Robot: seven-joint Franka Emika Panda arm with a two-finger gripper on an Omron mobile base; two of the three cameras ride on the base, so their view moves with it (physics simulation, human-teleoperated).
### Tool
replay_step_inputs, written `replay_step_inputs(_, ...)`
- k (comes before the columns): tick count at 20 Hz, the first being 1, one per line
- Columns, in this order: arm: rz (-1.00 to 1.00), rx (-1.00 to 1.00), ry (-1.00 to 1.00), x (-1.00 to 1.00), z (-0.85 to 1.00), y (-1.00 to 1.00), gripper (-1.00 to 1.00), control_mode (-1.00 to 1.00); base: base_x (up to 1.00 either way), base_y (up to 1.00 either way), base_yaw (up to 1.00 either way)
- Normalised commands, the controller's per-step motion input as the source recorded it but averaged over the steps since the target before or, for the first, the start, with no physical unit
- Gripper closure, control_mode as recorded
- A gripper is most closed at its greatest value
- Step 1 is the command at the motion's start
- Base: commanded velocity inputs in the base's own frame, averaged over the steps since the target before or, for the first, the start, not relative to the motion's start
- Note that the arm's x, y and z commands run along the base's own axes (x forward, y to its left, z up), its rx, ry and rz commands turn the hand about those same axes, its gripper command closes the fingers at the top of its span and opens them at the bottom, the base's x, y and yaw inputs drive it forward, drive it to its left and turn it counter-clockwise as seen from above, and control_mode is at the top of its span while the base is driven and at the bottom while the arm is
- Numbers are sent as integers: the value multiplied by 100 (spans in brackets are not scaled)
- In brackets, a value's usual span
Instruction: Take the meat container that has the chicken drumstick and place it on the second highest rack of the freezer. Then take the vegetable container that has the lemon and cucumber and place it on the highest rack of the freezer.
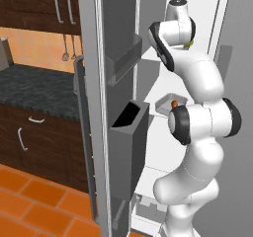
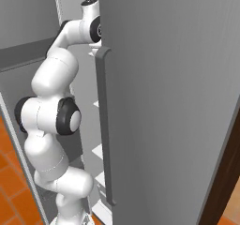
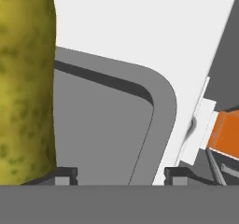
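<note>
The cucumber (image 3: 25, 87), yellow-green and mottled, stands large at the left of the hand view inside the grey vegetable container (image 3: 161, 101). That container rests on the white highest rack (image 3: 140, 22). My gripper (image 3: 122, 175) is open, with the container's near rim running between its spread fingertips and neither tip touching it. The lemon is hidden. In the left base view, a sliver of the cucumber (image 1: 188, 44) shows beside the wrist. One shelf lower, the meat container (image 1: 165, 101) holds the orange chicken drumstick (image 1: 174, 103) on the second highest rack (image 1: 159, 114).
Two grey door bins (image 1: 123, 58) (image 1: 129, 127) hang on the open freezer door left of the arm. The closed grey door (image 2: 164, 102) with its long handle (image 2: 104, 125) stands close on the right. A dark counter (image 1: 34, 88) lies to the left.
</note>
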Motion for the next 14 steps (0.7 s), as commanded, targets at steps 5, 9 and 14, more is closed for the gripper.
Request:
replay_step_inputs(5,0,0,-17,2,0,14,-100,-100,0,0,0)
replay_step_inputs(9,0,0,-22,-18,0,31,-100,-100,0,0,0)
replay_step_inputs(14,0,-1,-16,-4,1,13,-100,-100,0,0,0)
